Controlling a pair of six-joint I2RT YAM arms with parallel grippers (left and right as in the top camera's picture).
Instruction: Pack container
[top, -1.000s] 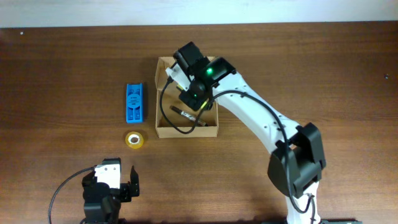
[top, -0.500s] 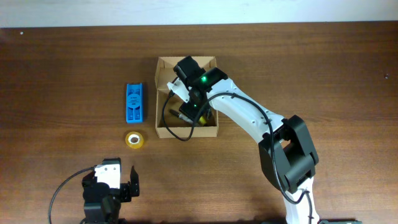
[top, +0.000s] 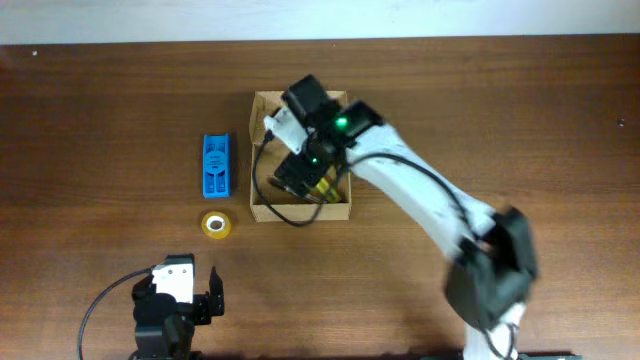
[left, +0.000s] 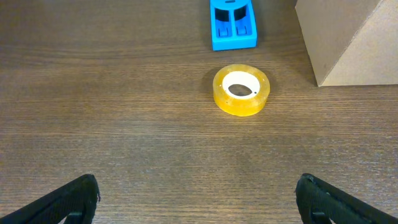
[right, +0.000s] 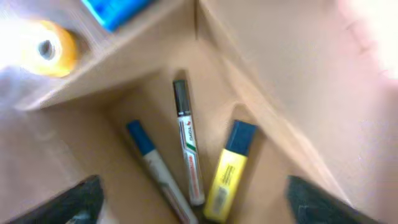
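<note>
The left gripper (left: 198, 190) gapes wide, empty. Just ahead of it lies a yellow tape roll (left: 242, 89), beyond that a blue plastic item (left: 232, 23), and ahead to its right a corner of the container (left: 348, 43). The right gripper (right: 196, 196), spread wide and empty, hovers over the container above a blue-capped marker (right: 155, 168), a black-capped marker (right: 188, 149) and a yellow highlighter (right: 227, 174).

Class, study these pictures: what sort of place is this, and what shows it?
Probably a robotics lab workbench: a white robot arm reaches over a cardboard box of markers on a wooden table, with a tape roll nearby.
</note>
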